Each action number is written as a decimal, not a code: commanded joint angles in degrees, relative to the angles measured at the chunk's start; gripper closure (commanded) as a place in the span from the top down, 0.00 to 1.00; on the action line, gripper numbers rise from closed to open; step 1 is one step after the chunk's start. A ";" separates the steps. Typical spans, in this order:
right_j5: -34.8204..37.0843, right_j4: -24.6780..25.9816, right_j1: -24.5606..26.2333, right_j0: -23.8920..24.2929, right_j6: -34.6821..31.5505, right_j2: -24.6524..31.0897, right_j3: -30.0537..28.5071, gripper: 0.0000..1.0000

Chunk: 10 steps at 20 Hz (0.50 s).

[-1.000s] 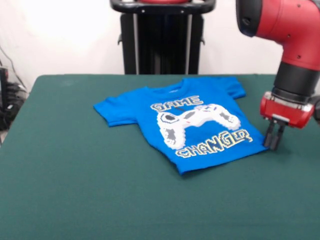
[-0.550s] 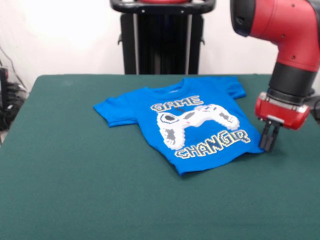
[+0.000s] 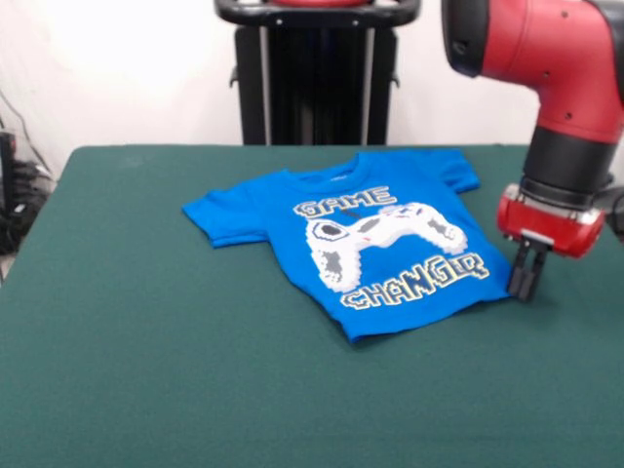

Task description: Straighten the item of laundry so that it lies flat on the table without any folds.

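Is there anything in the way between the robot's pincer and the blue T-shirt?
No, nothing visible is in the way. The pincer points down at the lower right corner of the blue T-shirt, right by its edge. Only bare green table surrounds them.

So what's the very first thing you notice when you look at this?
The bright blue T-shirt jumps out first, spread on the middle of the dark green table, with "GAME CHANGER" lettering and a white game controller printed on it. Next comes the big red robot arm reaching down at the right side, its dark claw pointing at the table right by the shirt's bottom corner.
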State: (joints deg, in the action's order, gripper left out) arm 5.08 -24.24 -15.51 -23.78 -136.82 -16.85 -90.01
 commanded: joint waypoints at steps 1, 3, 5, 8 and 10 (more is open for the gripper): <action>-2.65 -2.53 2.33 2.12 -10.57 11.13 0.08 0.00; -3.50 -2.90 3.18 2.29 -10.69 11.62 1.48 0.00; -3.65 -3.38 3.68 2.09 -10.79 11.50 2.44 0.00; -1.99 -4.00 3.18 1.18 -10.81 10.10 2.79 0.00; 0.28 -4.37 2.57 0.06 -10.79 8.32 2.94 0.00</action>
State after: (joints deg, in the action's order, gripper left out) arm 4.32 -24.42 -15.93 -21.98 -136.82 -14.31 -89.97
